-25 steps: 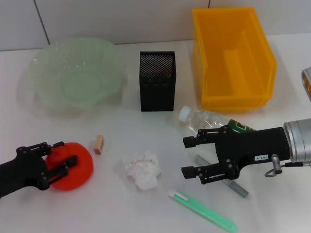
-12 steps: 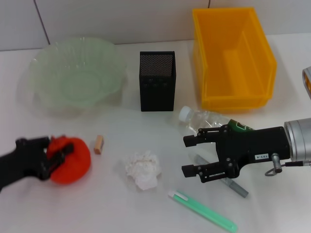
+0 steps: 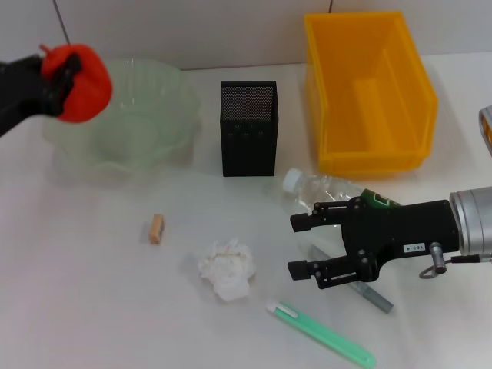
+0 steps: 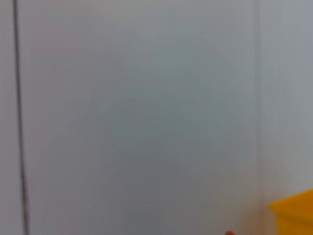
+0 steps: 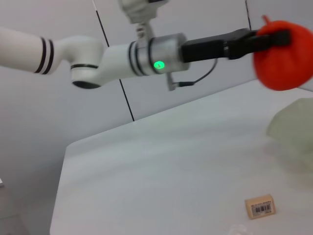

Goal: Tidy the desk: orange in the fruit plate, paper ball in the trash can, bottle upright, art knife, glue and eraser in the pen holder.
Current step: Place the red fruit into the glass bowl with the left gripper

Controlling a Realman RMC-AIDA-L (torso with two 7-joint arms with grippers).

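My left gripper (image 3: 60,69) is shut on the red-orange orange (image 3: 81,84) and holds it in the air over the left rim of the pale-green fruit plate (image 3: 154,115). The right wrist view shows the orange (image 5: 282,54) in those fingers above the plate's edge (image 5: 293,127). My right gripper (image 3: 301,246) is open, low over the table beside the lying bottle (image 3: 327,191). The paper ball (image 3: 227,267), the tan eraser (image 3: 156,228), the green art knife (image 3: 323,334) and a grey glue stick (image 3: 373,294) lie on the table. The black pen holder (image 3: 248,127) and yellow trash can (image 3: 369,88) stand at the back.
The white table runs to a pale wall at the back. The eraser also shows in the right wrist view (image 5: 260,206). The left wrist view shows only the wall and a corner of the yellow bin (image 4: 293,213).
My left gripper lifted the orange off the table's front left and carried it up and back to above the fruit plate. The right arm has not moved.
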